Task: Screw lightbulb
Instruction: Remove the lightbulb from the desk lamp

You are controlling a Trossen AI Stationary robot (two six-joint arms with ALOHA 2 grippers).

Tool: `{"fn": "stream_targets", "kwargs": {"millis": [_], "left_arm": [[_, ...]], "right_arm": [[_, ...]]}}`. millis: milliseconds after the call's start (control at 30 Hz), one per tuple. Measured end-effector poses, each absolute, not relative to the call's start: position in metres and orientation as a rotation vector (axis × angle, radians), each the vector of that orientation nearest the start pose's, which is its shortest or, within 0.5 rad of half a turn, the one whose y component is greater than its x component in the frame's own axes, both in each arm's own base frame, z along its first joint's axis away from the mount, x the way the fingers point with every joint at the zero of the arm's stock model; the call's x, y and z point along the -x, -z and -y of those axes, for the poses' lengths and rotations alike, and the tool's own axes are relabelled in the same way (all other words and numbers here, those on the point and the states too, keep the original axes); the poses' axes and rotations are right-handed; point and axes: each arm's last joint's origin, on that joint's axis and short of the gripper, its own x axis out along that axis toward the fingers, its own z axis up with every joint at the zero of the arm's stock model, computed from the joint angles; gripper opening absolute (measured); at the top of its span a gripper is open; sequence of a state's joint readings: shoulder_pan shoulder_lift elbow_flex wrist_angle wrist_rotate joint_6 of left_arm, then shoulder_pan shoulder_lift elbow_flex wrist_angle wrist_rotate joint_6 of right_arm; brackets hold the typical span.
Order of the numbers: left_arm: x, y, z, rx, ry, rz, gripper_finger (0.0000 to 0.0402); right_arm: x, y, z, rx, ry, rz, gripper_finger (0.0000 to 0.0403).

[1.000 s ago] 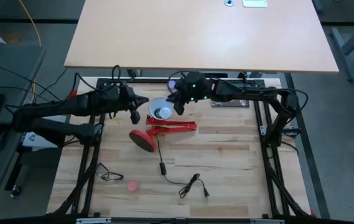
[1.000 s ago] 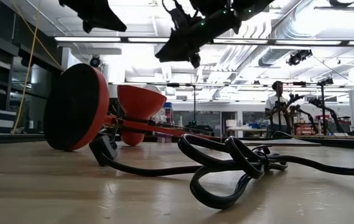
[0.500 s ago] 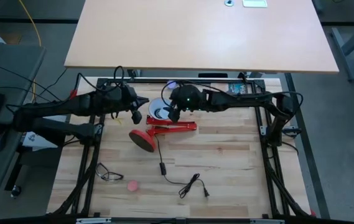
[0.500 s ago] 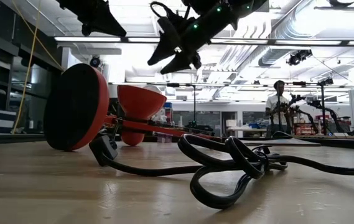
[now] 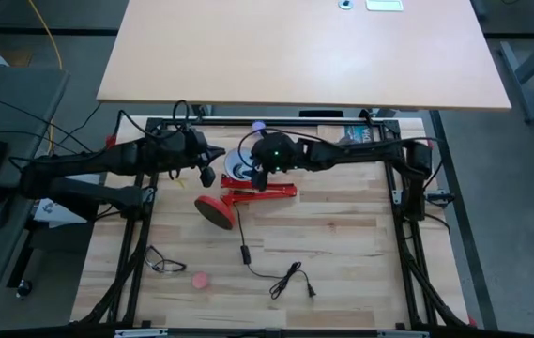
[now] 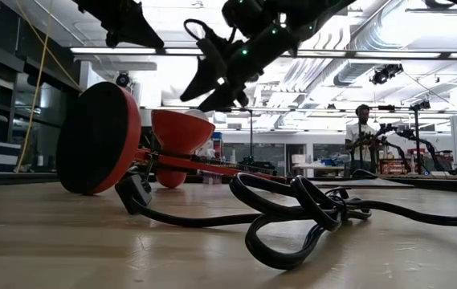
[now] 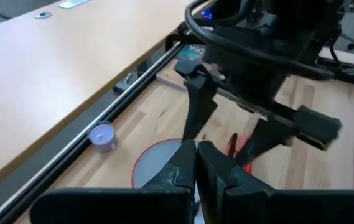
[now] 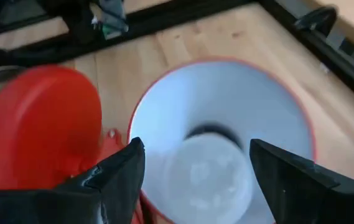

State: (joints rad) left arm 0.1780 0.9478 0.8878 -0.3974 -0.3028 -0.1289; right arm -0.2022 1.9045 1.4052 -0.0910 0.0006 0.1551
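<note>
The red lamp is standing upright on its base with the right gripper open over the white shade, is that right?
Not quite. The red lamp is lying on its side, its round base on edge on the table, as the low view shows. The rest holds: the right gripper is open over the white shade.

The lightbulb is a frosted white, rounded bulb sitting inside the lamp's white cone-shaped shade, just in front of the dark socket opening at the cone's back. Its metal base is hidden from view. The shade, rimmed in red, lies with its open side up on the tabletop.
</note>
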Motion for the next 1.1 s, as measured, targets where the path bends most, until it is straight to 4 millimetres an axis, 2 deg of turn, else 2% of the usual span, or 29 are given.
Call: {"fn": "stream_targets", "kwargs": {"millis": [333, 633, 733, 933, 1000, 1100], "left_arm": [[-0.199, -0.317, -0.045, 0.103, -0.504, -0.448, 0.0], [-0.2, -0.317, -0.045, 0.104, -0.504, -0.451, 0.0], [-0.2, -0.317, -0.045, 0.104, -0.504, -0.451, 0.0], [-0.2, -0.317, -0.045, 0.103, -0.504, -0.451, 0.0], [-0.2, -0.317, -0.045, 0.104, -0.504, -0.45, 0.0], [-0.2, -0.317, -0.045, 0.102, -0.504, -0.451, 0.0]], "right_arm": [[-0.428, -0.21, 0.081, -0.171, 0.228, -0.656, 0.0282], [-0.429, -0.205, 0.082, -0.157, 0.241, -0.678, 0.0278], [-0.429, -0.204, 0.082, -0.137, 0.266, -0.682, 0.0252], [-0.429, -0.205, 0.084, -0.122, 0.306, -0.676, 0.0159], [-0.428, -0.208, 0.085, -0.122, 0.31, -0.664, 0.0143], [-0.425, -0.218, 0.087, -0.112, 0.315, -0.654, 0.0138]]}}
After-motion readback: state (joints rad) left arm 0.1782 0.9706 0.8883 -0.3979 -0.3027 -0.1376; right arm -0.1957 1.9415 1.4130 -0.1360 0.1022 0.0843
